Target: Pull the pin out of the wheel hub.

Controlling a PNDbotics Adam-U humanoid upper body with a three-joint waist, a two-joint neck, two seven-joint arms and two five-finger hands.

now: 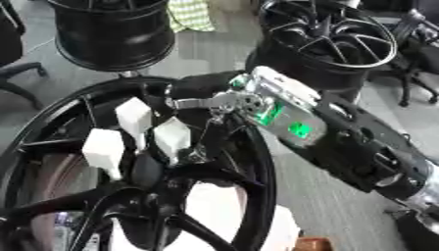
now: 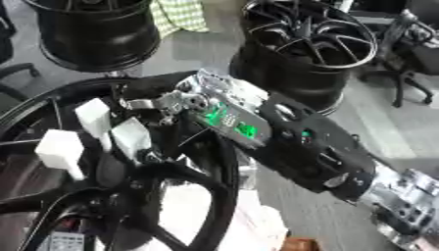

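Note:
A large black wheel hub (image 1: 257,166) fills the lower left, its spokes meeting at a dark centre (image 1: 150,171). My right arm (image 1: 343,142) comes in from the lower right, over the rim. My right hand (image 1: 137,120), black with white parts, is over the wheel's upper right part, beside the rightmost white block. I cannot make out the pin. The left hand shows in neither view.
Two more black wheels stand behind, one at the back left (image 1: 111,34) and one at the back right (image 1: 330,46). A checked cloth (image 1: 190,14) lies between them. Chair legs (image 1: 416,83) stand at the right edge. Something white (image 1: 214,206) shows through the spokes.

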